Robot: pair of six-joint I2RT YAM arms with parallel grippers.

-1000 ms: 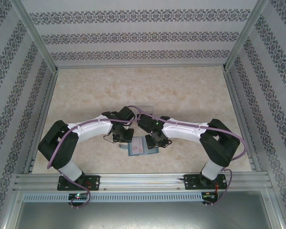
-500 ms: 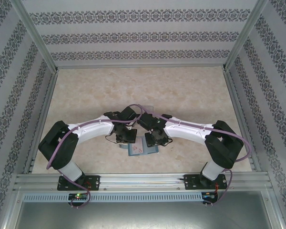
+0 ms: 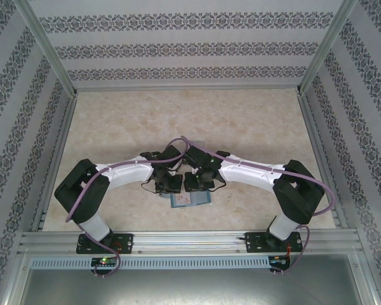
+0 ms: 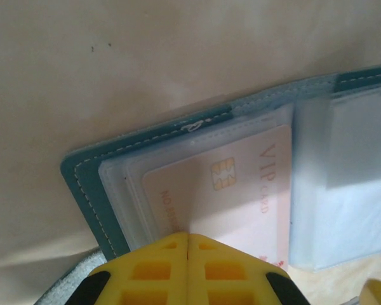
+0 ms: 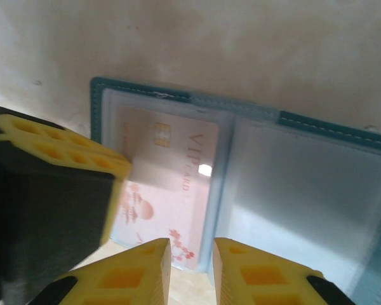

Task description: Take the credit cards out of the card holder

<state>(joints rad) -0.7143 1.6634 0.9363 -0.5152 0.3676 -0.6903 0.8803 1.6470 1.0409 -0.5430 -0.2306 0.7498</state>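
The teal-blue card holder (image 3: pixel 189 199) lies open and flat on the table, with its teal rim (image 4: pixel 89 190) and its rim (image 5: pixel 330 124) in both wrist views. A pale pink-white credit card (image 4: pixel 241 190) with a gold chip and "VIP card" print sits in the left half's clear sleeve, as the credit card (image 5: pixel 171 184) in the right wrist view. My left gripper (image 4: pixel 188 236) is shut, tips together over that card's near edge, nothing between them. The right gripper (image 5: pixel 192 254) hovers at the holder's near edge by the centre fold, its jaws narrowly open. The right half's sleeve (image 5: pixel 305 203) looks plain grey-blue.
The left gripper's yellow and black body (image 5: pixel 57 184) stands close on the left of the right wrist view, so the two grippers (image 3: pixel 167 184) (image 3: pixel 199 182) sit almost side by side. Beige marbled table (image 3: pixel 254 121) stretches behind, inside patterned walls and metal rails.
The right gripper has moved left, closer to the left gripper above the holder, and its jaws have narrowed. The left gripper stays shut in about the same spot.
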